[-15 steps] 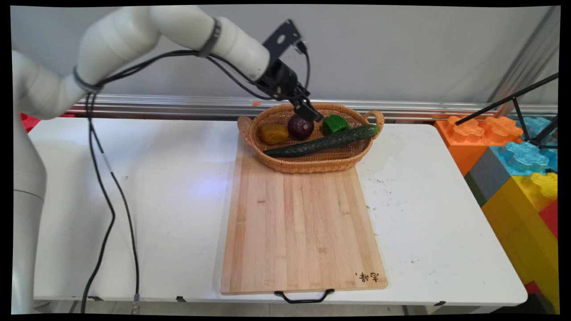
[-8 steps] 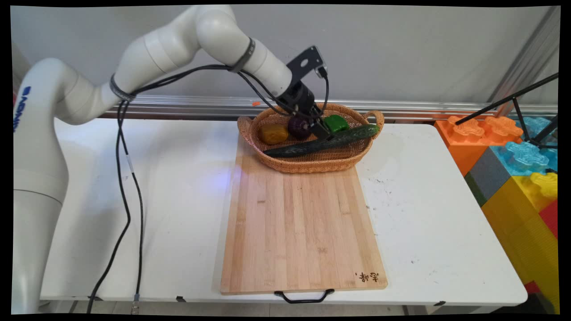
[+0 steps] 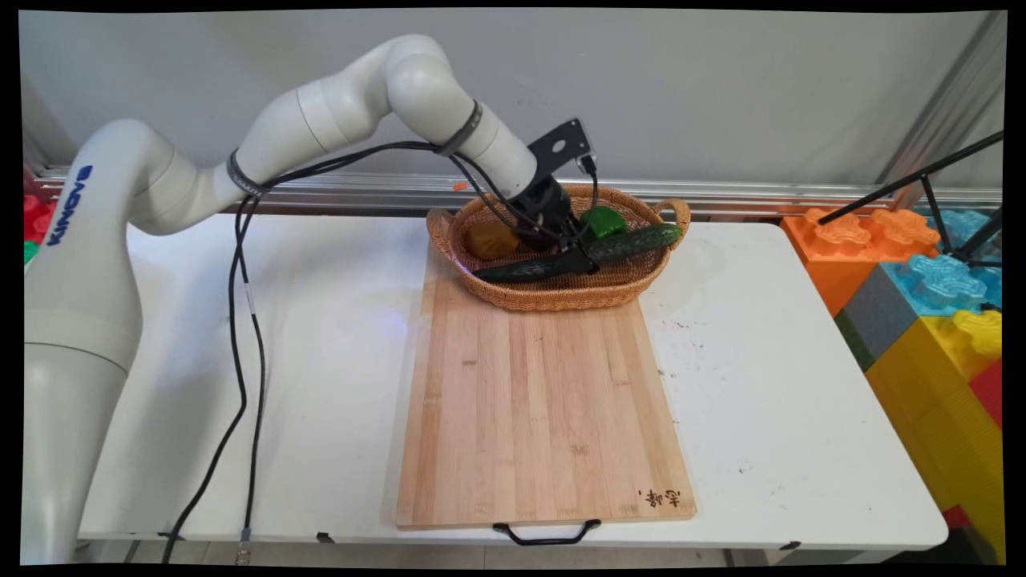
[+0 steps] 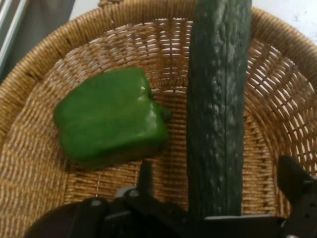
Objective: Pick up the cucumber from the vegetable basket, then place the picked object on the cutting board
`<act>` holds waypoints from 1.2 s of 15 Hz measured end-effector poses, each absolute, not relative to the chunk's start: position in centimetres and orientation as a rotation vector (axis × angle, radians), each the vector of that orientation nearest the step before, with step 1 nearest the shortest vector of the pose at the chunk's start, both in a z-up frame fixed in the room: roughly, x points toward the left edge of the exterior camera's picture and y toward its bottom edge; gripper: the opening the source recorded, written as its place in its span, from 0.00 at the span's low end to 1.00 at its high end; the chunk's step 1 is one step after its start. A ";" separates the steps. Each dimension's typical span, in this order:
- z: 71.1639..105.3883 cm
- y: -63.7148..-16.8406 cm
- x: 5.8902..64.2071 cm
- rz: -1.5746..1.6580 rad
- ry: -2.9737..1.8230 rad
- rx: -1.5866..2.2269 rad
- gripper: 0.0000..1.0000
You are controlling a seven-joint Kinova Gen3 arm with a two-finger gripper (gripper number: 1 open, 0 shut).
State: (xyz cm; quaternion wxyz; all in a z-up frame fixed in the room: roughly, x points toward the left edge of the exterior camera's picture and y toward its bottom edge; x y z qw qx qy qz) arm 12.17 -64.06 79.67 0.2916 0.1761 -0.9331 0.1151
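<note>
Inside the basket (image 3: 553, 298), the spread-fingered gripper (image 4: 220, 186) now straddles the cucumber (image 4: 218, 109), having dropped from above the onion.

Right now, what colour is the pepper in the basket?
Green; the pepper shows best in the hand view.

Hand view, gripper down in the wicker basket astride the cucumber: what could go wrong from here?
1. The gripper has its jaws open either side of the long dark green cucumber, near its middle by the main view; gripped there, it might still tip.
2. The green bell pepper lies close beside one finger, which could nudge it.
3. The cucumber's far end rests by the oval woven wicker basket's rim and might catch when lifted.
</note>
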 end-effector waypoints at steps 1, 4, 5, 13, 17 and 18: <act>79.4 -64.1 12.0 0.304 -2.492 0.462 0.00; 78.9 -64.0 12.0 0.297 -2.509 0.440 0.00; 78.9 -63.8 12.0 0.293 -2.515 0.434 0.00; 80.9 -61.8 11.9 0.320 -2.488 0.386 0.00; 85.3 -59.9 10.8 0.433 -2.464 0.286 0.00; 86.2 -59.3 10.3 0.458 -2.463 0.257 0.00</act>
